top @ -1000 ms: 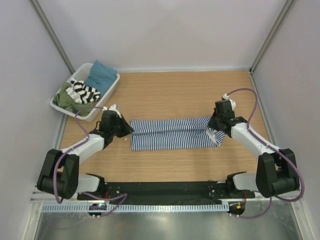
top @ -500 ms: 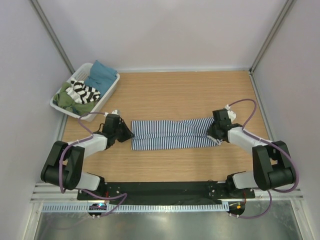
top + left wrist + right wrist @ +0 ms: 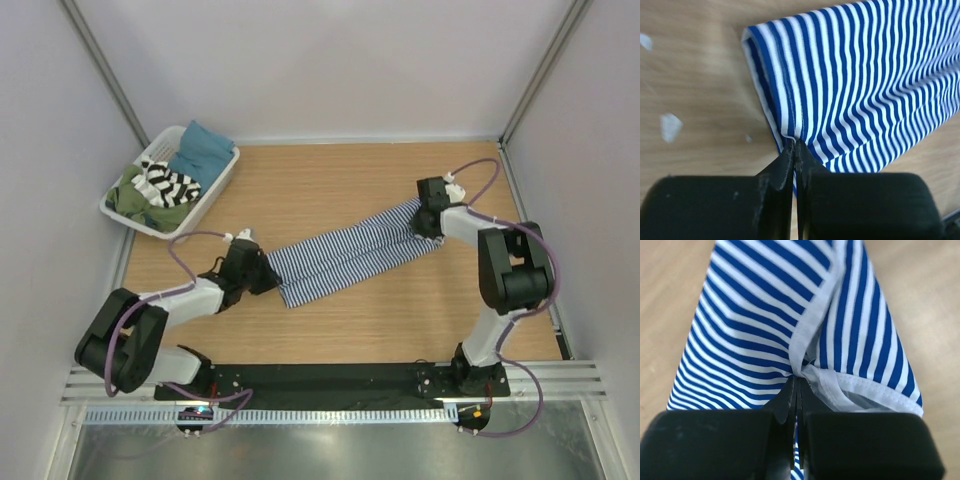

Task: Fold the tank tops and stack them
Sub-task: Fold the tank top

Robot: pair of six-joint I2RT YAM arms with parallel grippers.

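A light wooden surface (image 3: 340, 185) is enclosed by pale walls (image 3: 330, 60) on the left, far and right sides, with a black rail (image 3: 330, 380) set along the near edge. A white slatted basket (image 3: 215, 190) is placed in the far left corner. In it the broad-striped tank top (image 3: 168, 183) is bundled between a teal cloth (image 3: 200, 148) and a green cloth (image 3: 135, 200). Bare wood is seen far of the centre and across the near right part. The thin-striped tank top (image 3: 345, 255) is laid near the middle of the surface, folded into a long narrow band. Its long axis is set on a diagonal, from near left to far right, with the hem end at the near left and the white-trimmed strap end at the far right. The left hand (image 3: 264, 281) is shut tight on the hem edge, and a fold of cloth is pinched between its fingertips in the left wrist view (image 3: 794, 145). The right hand (image 3: 421, 227) is likewise shut on the thin-striped tank top, where bunched white trim is clamped at the strap end (image 3: 796, 380). Both ends of the band lie well apart from the basket and from the walls.
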